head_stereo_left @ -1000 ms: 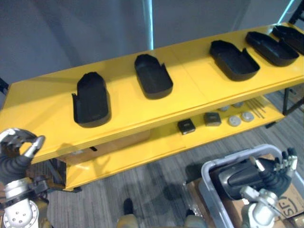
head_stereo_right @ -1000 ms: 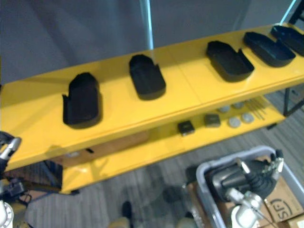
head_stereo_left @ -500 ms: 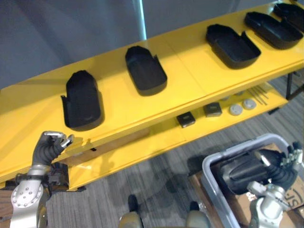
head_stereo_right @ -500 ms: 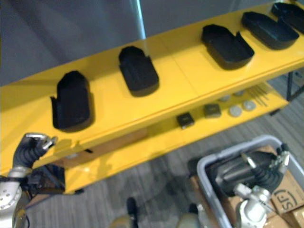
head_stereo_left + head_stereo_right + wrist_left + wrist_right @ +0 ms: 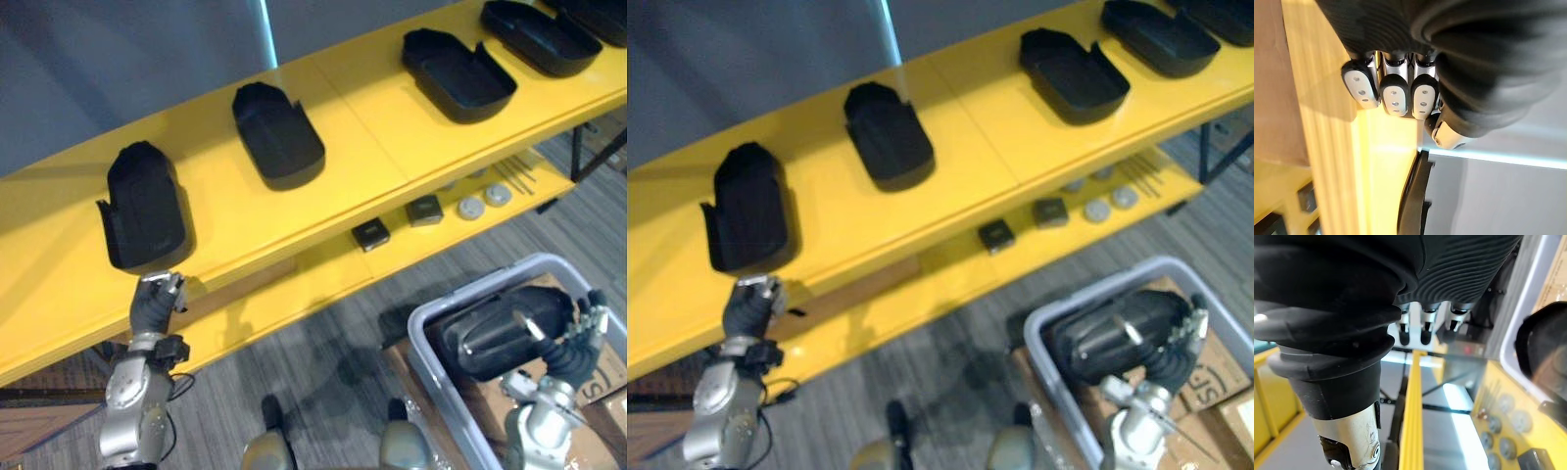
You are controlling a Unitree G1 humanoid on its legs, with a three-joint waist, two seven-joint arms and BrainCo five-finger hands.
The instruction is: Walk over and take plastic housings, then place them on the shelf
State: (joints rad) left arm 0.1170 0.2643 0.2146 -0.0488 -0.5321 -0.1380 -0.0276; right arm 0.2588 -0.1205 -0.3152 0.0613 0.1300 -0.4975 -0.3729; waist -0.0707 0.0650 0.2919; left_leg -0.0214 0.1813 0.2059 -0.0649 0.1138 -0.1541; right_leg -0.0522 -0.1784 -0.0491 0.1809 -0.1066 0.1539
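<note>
**Left hand** (image 5: 152, 302): sits at the front edge of the yellow shelf (image 5: 59, 284), just beside the leftmost housing (image 5: 145, 206). In the left wrist view its fingers (image 5: 1393, 95) are curled in and empty.

**Further housings** (image 5: 277, 134): spaced along the top board toward its right end, each with its long axis running roughly back to front.

**Binned housing** (image 5: 490, 333): lies in the grey bin (image 5: 480, 287) on the floor, in front of the shelf's right end. Its long axis runs across the bin, roughly parallel to the shelf's front edge.

**Right hand** (image 5: 571, 348): by far the nearer hand to the binned housing. The binned housing lies immediately to the left of its fingers (image 5: 594, 315), which are extended and hold nothing. The thumb appears to rest on the housing, but contact cannot be confirmed.

**View comparison**: the eye views give the housing's lie within the bin. The right wrist view shows the straight fingertips from close up and cuts the housing to a dark curved edge.
</note>
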